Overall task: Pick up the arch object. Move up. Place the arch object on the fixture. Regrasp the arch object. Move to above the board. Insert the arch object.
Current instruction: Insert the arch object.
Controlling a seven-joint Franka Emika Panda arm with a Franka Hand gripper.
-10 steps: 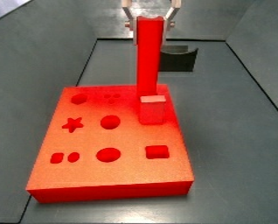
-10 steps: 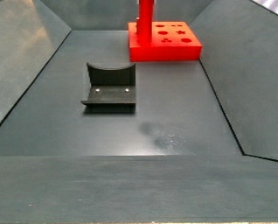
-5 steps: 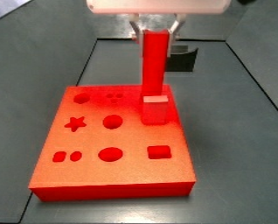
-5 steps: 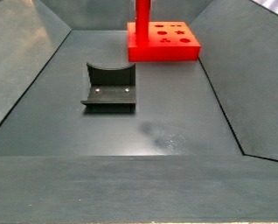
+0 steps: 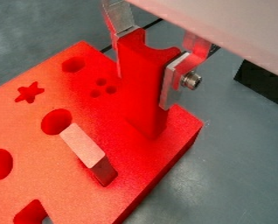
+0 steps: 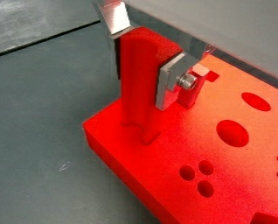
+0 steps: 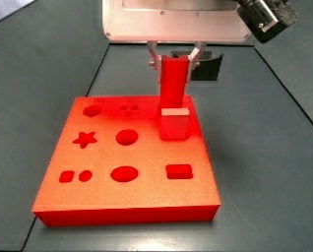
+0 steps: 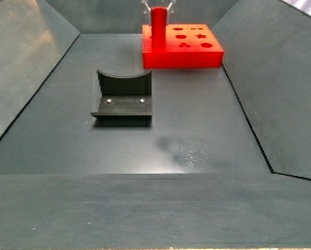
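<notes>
The arch object [image 7: 174,83] is a slim bright red bar standing upright with its lower end sunk into the board [image 7: 67,202], near the board's far corner. My gripper [image 7: 175,57] is shut on its top end; the silver fingers [image 5: 174,77] clamp both sides in both wrist views, with the bar [image 6: 142,83] between them. The bar's top [image 8: 158,18] stands well above the board [image 8: 198,56] in a side view. The black fixture [image 8: 121,97] with a scooped top sits on the floor, apart from the board.
A shorter red block [image 7: 174,123] stands in the board beside the bar, also seen in a wrist view [image 5: 86,150]. The board has star, circle and dot holes. Grey sloped walls [image 8: 34,68] surround the floor.
The gripper has come down with the arch object, and the bar has sunk deeper into the board, so less of it stands above the surface.
</notes>
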